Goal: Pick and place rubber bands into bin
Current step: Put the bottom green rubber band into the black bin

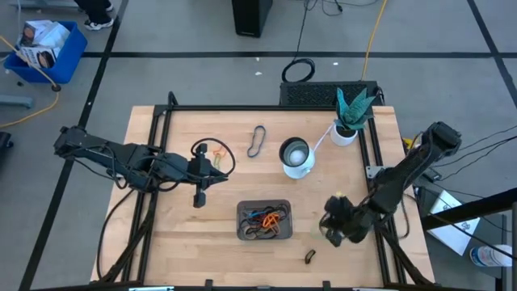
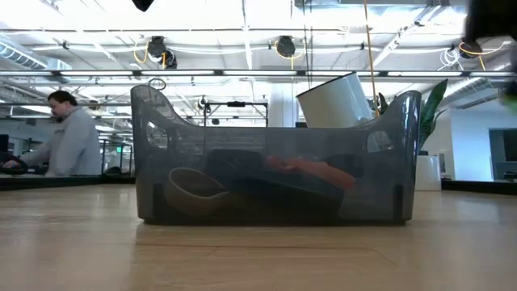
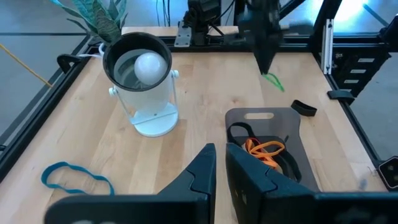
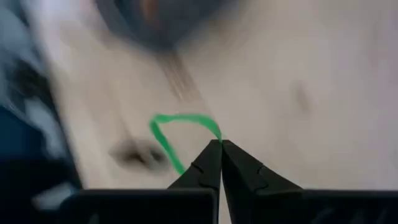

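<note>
You are looking down on a grey concrete floor [image 1: 161,32] crossed by dark tape lines, with a blue plastic crate [image 1: 47,50] sitting at the upper left of the frame and a black box [image 1: 251,16] standing at top centre. At table height, long ceiling strip lights [image 2: 242,24] are glowing overhead, and a person in a grey top [image 2: 71,137] is standing at the left edge.

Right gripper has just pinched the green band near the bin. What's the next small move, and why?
Probably lift the right gripper straight up a little, then carry it toward the bin. Its fingers are shut on the green rubber band, whose loop stretches out ahead of the tips. The bin, already holding several bands, lies to the gripper's side across bare table, so a short lift should clear its wall.
</note>
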